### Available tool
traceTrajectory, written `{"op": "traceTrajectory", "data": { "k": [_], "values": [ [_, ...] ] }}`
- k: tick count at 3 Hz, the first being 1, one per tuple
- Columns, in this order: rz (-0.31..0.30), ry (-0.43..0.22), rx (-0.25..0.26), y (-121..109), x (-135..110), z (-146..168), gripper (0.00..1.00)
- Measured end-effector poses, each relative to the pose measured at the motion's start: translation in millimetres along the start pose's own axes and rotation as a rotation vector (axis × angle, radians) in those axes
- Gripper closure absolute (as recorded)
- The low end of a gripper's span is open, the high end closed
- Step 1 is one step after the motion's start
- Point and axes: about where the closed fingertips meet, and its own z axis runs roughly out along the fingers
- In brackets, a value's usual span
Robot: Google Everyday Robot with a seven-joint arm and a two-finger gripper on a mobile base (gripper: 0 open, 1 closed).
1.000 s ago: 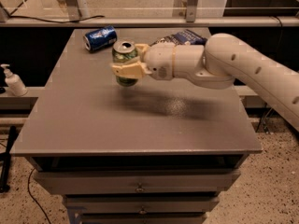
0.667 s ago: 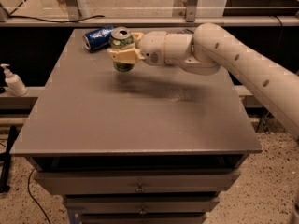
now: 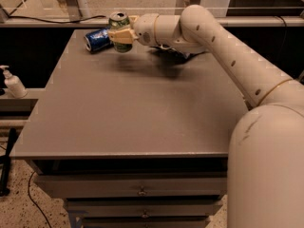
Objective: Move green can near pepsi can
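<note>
Nearest the camera, well to the right of the pepsi can (image 3: 97, 39) and far in front of it, the arm (image 3: 266, 165) starts as a bulky, smooth off-white shell, cut off by the right and bottom edges. The desk (image 3: 128, 122) has a flat, matte grey top. Below its front edge are drawers (image 3: 140, 191) with small knobs, the lowest cut off at the bottom edge. Well left of the pepsi can and nearer the camera, a pale pump bottle (image 3: 13, 82) stands off the desk on a lower ledge.

From the shell the arm runs up and left as a rounded, dotted tube, bends at an elbow, then lies nearly level towards the pepsi can. Something dark under the wrist is mostly hidden and hard to make out.

The gripper (image 3: 120, 33) is just right of the pepsi can. Its tan fingers (image 3: 124, 35) are closed around the upright green can (image 3: 118, 23) at mid-height, hiding its middle band. Its silver top shows above them. The green can is held just beside the pepsi can; I cannot tell whether they touch, but its base is clear of the desk. The pepsi can, a glossy blue cylinder, lies on its side near the desk's far left corner.
</note>
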Motion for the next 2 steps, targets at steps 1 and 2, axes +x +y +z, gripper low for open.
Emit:
{"op": "traceTrajectory", "data": {
  "k": [1, 2],
  "values": [
    [0.018, 0.016, 0.035, -25.2, 8.2, 7.8, 1.00],
    [0.048, 0.013, 0.036, -33.7, 22.7, 20.3, 1.00]
  ]
}}
